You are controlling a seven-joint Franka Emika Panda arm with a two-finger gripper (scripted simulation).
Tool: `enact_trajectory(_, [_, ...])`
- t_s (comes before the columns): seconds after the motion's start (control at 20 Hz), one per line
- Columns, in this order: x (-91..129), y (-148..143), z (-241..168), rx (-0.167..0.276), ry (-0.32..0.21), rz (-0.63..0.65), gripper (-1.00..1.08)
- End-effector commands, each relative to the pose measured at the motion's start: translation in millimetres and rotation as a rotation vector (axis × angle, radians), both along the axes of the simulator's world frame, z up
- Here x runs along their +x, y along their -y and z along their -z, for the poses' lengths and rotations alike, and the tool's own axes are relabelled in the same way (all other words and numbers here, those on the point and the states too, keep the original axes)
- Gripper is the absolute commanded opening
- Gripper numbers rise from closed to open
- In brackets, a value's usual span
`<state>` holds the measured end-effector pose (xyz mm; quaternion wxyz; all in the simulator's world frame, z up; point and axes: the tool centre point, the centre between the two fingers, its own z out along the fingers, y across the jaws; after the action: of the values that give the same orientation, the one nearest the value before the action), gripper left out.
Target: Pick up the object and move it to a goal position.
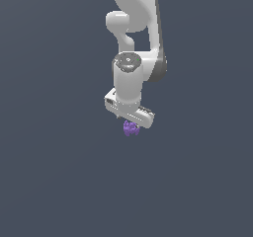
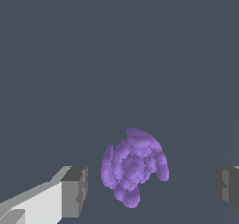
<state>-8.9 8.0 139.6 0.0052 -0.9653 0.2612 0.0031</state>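
The pincer [image 1: 131,124] hangs from the white arm [image 1: 133,58], pointing down, with the purple object [image 1: 130,128] right beneath it. In the wrist view the object [image 2: 134,166] sits between the two grey fingertips [image 2: 74,192], which stand spread wide with clear gaps on both sides, gripping nothing.

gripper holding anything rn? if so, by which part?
Nothing held. The gripper is open; the small purple lumpy object sits between the fingers with gaps on both sides.
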Motion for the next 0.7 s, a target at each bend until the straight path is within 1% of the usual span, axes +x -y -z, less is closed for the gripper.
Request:
enact_trajectory(0.0, [-1.8, -1.7, 2.6, -0.001, -0.001, 0.067, 1.0])
enact_trajectory(0.65, [-11.5, -9.4, 15.6, -0.005, -0.004, 0.407, 1.0])
